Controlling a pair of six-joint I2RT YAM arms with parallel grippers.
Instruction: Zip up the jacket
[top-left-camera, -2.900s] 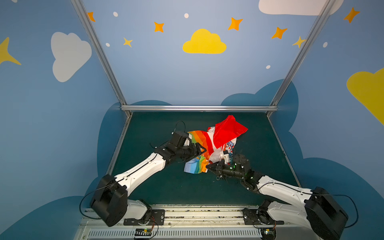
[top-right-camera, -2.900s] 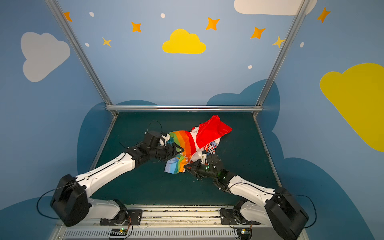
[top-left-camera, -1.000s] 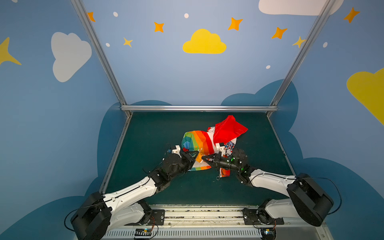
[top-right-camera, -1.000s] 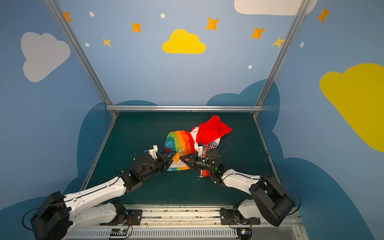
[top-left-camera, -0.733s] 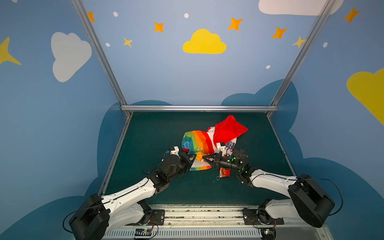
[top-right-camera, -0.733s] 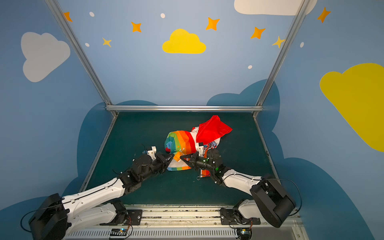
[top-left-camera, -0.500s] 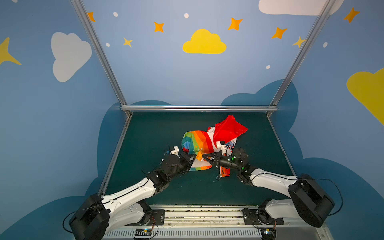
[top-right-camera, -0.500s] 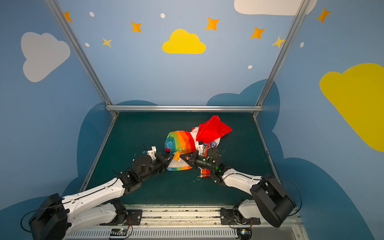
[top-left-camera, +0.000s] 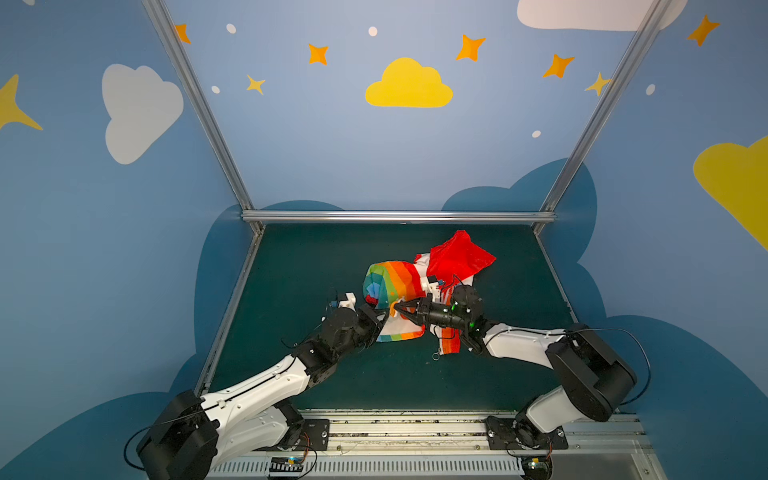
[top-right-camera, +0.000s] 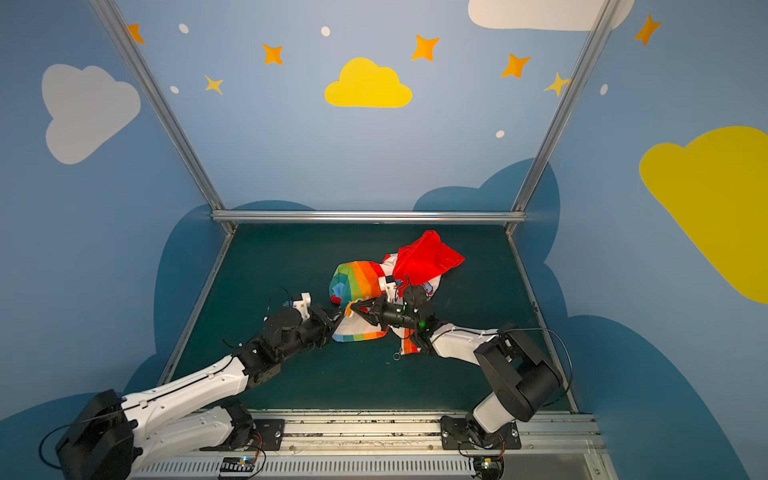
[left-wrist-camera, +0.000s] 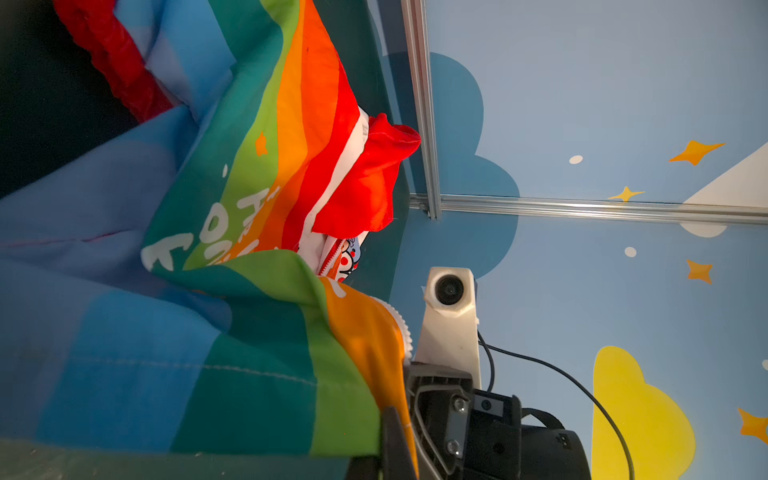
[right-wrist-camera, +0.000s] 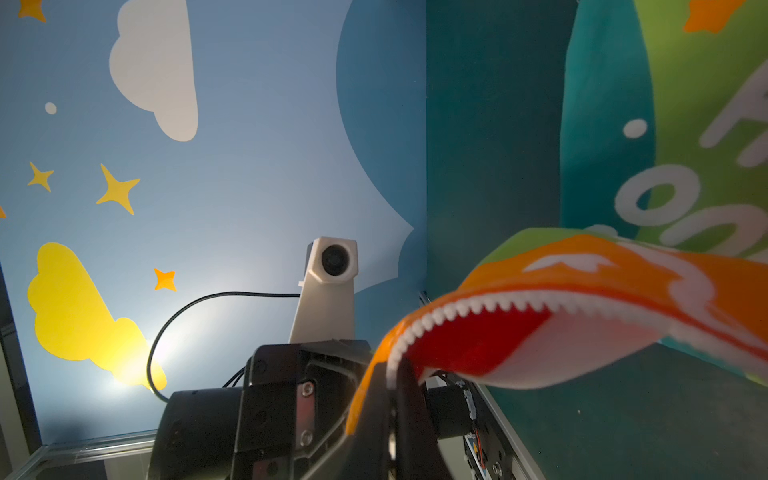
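In both top views the small rainbow-striped fabric jacket (top-left-camera: 392, 282) (top-right-camera: 359, 276) lies crumpled on the dark green mat (top-left-camera: 299, 266) (top-right-camera: 270, 266). It sits a little right of the middle, with its red hood (top-left-camera: 459, 255) (top-right-camera: 428, 253) spread toward the far right. The black left gripper (top-left-camera: 384, 316) (top-right-camera: 338, 318) and the black right gripper (top-left-camera: 395, 307) (top-right-camera: 352, 308) meet almost tip to tip at the jacket's near left edge. The 2 pairs of jaws are pressed together on the cloth. A small metal ring pull (top-left-camera: 435, 356) (top-right-camera: 397, 356) lies on the mat at the near hem, beside the right arm.

In the left wrist view, rainbow cloth with white lettering fills most of the frame. The right gripper (left-wrist-camera: 401, 419) pinches an orange edge lined with white zipper teeth (left-wrist-camera: 401, 328).

In the right wrist view, the right gripper (right-wrist-camera: 390, 390) pinches an orange, toothed edge that stretches clear of the mat.
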